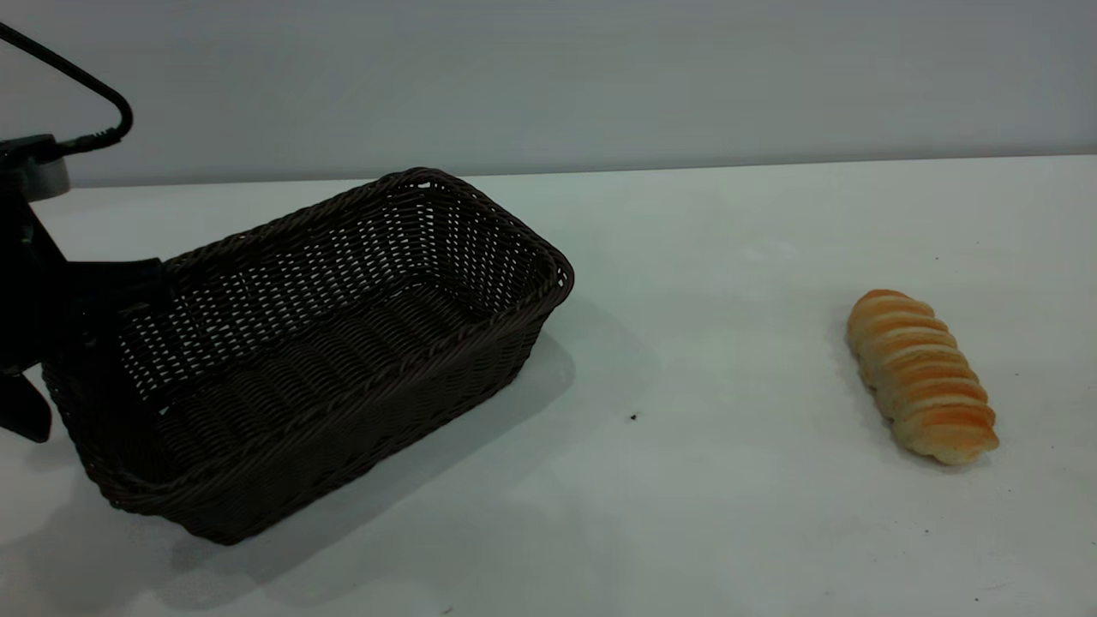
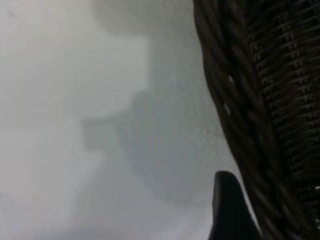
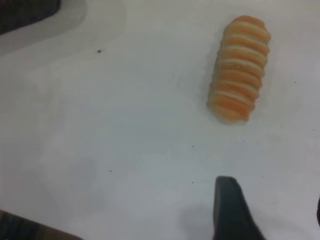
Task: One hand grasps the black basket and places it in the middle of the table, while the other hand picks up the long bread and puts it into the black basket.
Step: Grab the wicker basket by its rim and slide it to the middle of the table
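Observation:
The black basket (image 1: pixel 343 343), dark woven wicker, is on the left half of the white table (image 1: pixel 728 497), with its left end tilted up and a shadow under it. My left gripper (image 1: pixel 77 351) is at the far left and is shut on the basket's left end wall. In the left wrist view one finger (image 2: pixel 227 210) lies against the outside of the braided rim (image 2: pixel 235 110); the other finger is hidden. The long bread (image 1: pixel 921 375) lies alone at the right. In the right wrist view my right gripper (image 3: pixel 272 215) is open above the table, short of the bread (image 3: pixel 239 70).
A grey wall runs behind the table's far edge (image 1: pixel 771 164). Bare white tabletop with a small dark speck (image 1: pixel 633 417) lies between the basket and the bread. A corner of the basket (image 3: pixel 25 12) shows in the right wrist view.

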`<state>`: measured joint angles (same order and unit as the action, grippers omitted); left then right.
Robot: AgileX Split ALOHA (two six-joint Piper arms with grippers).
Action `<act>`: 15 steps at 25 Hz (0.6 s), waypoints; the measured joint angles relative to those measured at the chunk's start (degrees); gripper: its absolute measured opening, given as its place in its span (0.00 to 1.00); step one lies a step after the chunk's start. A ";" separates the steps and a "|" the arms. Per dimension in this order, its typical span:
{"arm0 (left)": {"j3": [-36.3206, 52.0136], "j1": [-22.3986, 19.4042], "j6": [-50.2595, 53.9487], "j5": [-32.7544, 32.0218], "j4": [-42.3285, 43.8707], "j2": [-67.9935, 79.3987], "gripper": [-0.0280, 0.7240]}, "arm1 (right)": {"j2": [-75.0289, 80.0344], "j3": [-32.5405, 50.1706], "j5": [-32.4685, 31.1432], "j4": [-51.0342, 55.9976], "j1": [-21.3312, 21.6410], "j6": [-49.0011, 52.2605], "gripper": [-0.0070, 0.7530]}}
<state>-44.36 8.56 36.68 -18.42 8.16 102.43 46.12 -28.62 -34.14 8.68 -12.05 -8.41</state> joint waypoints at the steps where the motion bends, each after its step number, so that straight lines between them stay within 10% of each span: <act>1: -0.05 0.00 0.00 0.48 0.00 0.09 0.68 | 0.00 0.00 0.00 0.05 0.00 0.00 0.52; 11: -3.01 0.00 0.16 4.87 -3.46 8.74 0.67 | 0.00 0.00 0.00 0.05 0.00 -0.02 0.52; 15: -4.21 0.00 -0.93 5.12 -3.63 10.34 0.49 | 0.00 0.00 0.00 0.07 0.00 -0.02 0.52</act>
<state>-48.58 8.56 35.75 -13.31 4.53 112.77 46.12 -28.62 -34.14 8.75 -12.05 -8.43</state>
